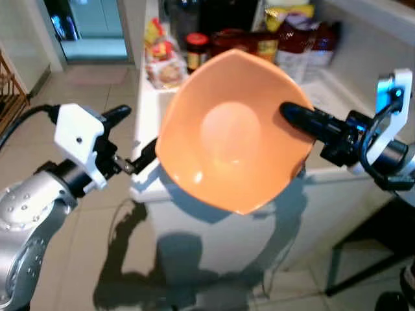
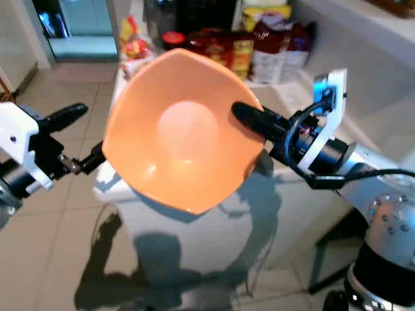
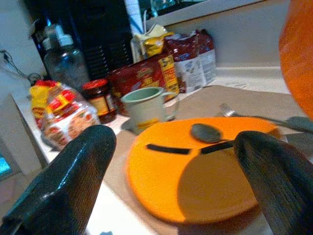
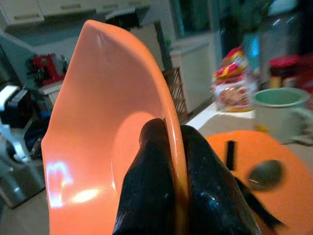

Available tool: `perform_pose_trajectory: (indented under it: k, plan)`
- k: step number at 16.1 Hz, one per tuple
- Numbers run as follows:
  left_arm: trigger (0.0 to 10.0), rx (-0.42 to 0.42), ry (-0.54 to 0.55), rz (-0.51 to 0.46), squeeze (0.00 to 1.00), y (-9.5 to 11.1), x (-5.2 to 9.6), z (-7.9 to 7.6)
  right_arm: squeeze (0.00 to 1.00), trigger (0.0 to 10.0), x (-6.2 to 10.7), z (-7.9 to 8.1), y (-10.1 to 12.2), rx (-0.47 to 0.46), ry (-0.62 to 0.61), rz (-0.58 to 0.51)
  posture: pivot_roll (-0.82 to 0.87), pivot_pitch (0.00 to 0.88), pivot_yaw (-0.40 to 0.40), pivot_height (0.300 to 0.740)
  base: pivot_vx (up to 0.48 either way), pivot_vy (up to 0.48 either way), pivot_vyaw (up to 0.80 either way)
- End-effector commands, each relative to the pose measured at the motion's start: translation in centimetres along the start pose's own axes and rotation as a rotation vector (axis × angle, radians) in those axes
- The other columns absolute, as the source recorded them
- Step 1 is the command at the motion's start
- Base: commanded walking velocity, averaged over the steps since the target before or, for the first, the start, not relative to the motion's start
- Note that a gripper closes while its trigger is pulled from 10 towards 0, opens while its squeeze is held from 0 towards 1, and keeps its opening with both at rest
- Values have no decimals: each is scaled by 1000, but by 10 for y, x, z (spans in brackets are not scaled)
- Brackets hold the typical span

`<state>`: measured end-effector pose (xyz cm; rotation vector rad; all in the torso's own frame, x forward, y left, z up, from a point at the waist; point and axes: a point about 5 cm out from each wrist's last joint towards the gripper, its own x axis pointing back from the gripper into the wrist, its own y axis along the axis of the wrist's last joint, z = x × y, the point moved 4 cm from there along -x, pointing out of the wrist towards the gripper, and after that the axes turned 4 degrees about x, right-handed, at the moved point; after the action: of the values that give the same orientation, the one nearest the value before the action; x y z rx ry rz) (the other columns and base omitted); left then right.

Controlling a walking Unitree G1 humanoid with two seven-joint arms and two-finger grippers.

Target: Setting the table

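A large orange bowl (image 1: 233, 136) hangs tilted in the air above the white table (image 1: 146, 107), its inside facing me. My right gripper (image 1: 299, 122) is shut on the bowl's right rim, one finger inside and one behind, as the right wrist view shows (image 4: 168, 134). My left gripper (image 1: 133, 135) stands open at the table's near left corner, just left of the bowl and holding nothing. Beyond its fingers in the left wrist view lies an orange plate (image 3: 195, 191) with a spoon (image 3: 206, 132) and black-handled cutlery on it, a fork (image 3: 229, 110) beside it, and a green mug (image 3: 145, 106) behind.
A red-lidded jar (image 1: 196, 50), snack bags (image 1: 162, 61) and red packets (image 1: 298, 39) crowd the table's far end. A counter runs along the right. A dark metal frame (image 1: 363, 249) stands low on the right. Tiled floor leads left to a doorway (image 1: 91, 32).
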<state>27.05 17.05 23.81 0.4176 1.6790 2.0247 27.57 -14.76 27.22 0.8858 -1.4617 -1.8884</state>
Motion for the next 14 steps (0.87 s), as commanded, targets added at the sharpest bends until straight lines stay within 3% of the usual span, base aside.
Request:
perform_pose_trajectory:
  k: [1,3,5,7,14]
  plan:
    - [10000,-30,9,4,0,0,-5,0,0,10000,7,-8,2,27,-67,-30,80,5,-15,740,0,-480,0]
    - [10000,-80,133,19,0,-6,-14,16,0,10000,10,-34,-5,100,-274,-59,70,3,3,740,0,-480,0]
    - [10000,-105,189,15,0,-6,-18,24,0,10000,11,-36,-4,74,-315,-106,68,4,6,740,0,-480,622]
    - [10000,-124,243,27,0,-9,-21,31,0,10000,10,-32,-16,62,-311,-82,64,8,9,740,0,-480,800]
    - [10000,-121,242,21,0,-15,-30,16,0,10000,5,-34,-31,45,-348,-49,61,16,1,740,0,-480,800]
